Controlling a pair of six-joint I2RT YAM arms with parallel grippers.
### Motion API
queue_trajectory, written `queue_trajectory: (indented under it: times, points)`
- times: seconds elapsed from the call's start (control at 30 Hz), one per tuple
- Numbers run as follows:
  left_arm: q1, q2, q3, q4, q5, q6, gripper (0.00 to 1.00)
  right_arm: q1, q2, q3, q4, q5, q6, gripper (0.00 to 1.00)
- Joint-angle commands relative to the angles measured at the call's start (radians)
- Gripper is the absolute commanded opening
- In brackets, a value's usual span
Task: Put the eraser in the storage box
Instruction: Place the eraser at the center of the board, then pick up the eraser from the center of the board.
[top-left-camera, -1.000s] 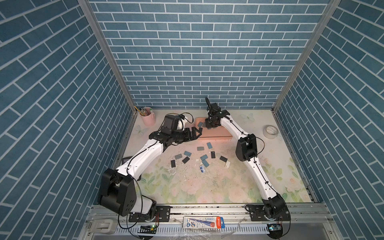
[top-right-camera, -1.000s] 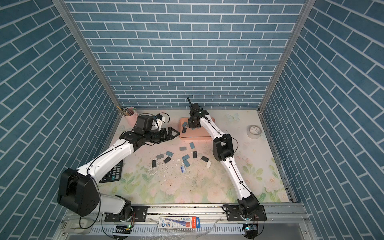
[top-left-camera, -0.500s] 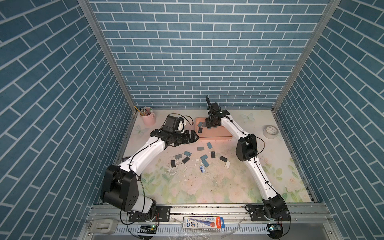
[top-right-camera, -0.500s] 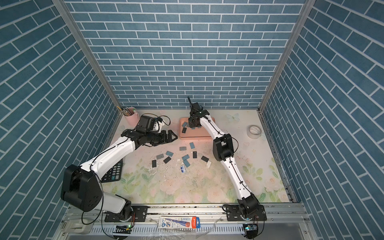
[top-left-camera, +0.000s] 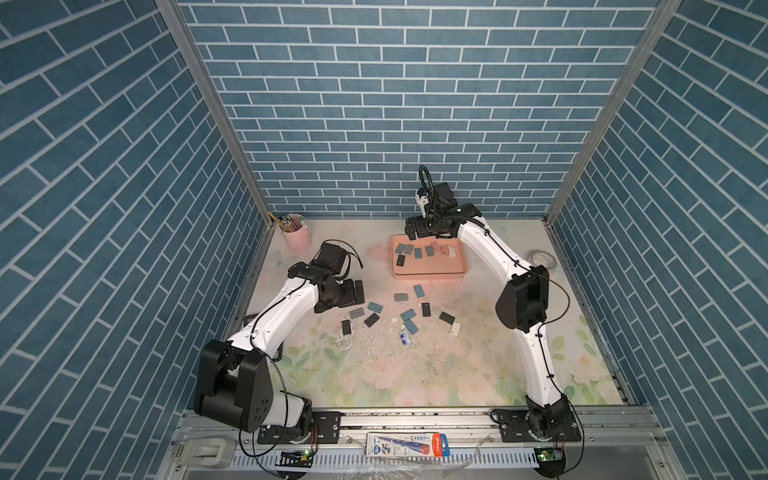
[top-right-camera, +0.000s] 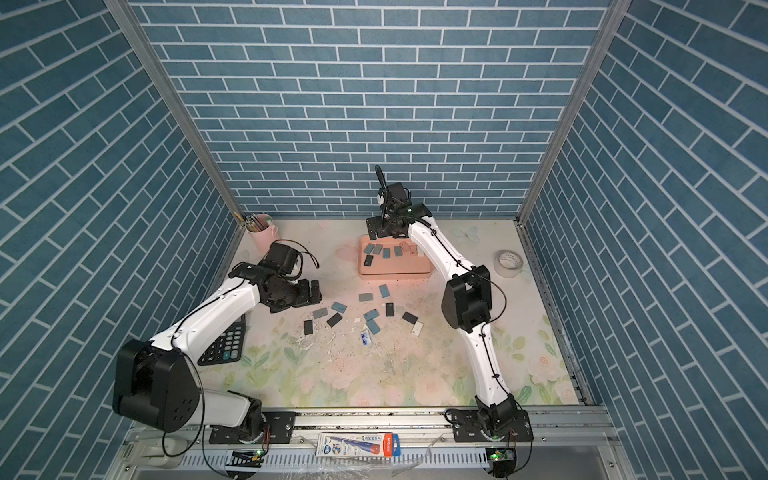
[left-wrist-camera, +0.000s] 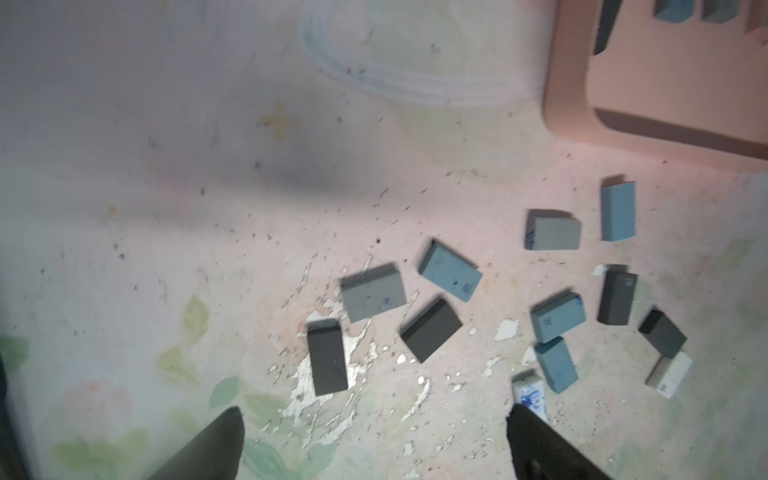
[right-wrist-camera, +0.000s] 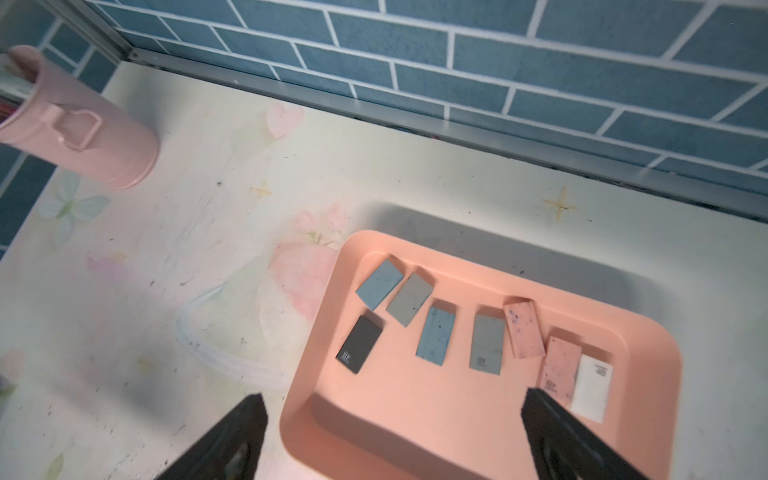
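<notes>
The storage box (top-left-camera: 428, 274) is a salmon-pink tray at the back of the mat, seen in both top views (top-right-camera: 395, 272). Several erasers lie flat inside it, among them a black eraser (right-wrist-camera: 359, 349) and a white one (right-wrist-camera: 592, 386). My right gripper (right-wrist-camera: 392, 401) hangs open above the box's left part, with nothing between its fingers. Several more erasers are scattered on the mat in front of the box, such as a black eraser (left-wrist-camera: 327, 357) and a grey one (left-wrist-camera: 372, 297). My left gripper (left-wrist-camera: 374, 415) is open and empty, just left of this scatter (top-left-camera: 357, 291).
A pale pink pencil cup (top-left-camera: 296, 232) stands at the back left. A tape roll (top-left-camera: 540, 259) lies at the right wall and a calculator (top-right-camera: 222, 345) under my left arm. White crumbs litter the mat (top-left-camera: 353, 340). A packaged item (top-left-camera: 406, 444) rests on the front rail.
My right gripper's jaws have opened wide above the storage box. My left gripper has drawn back from the box's left side toward the loose erasers, staying open.
</notes>
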Motion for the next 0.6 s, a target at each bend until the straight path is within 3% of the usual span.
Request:
queue_trajectory:
  times: [0.0, 0.3, 0.57]
  points:
    - [0.016, -0.022, -0.067, -0.027, -0.040, -0.071, 1.00, 0.020, -0.163, -0.237, 0.117, -0.018, 0.011, 0.98]
    - [0.037, 0.012, -0.259, 0.202, 0.052, -0.123, 0.97, 0.061, -0.480, -0.766, 0.266, -0.016, 0.090, 0.98]
    - [0.035, 0.176, -0.220, 0.292, 0.070, -0.098, 0.77, 0.064, -0.581, -0.907, 0.280, 0.002, 0.112, 0.98]
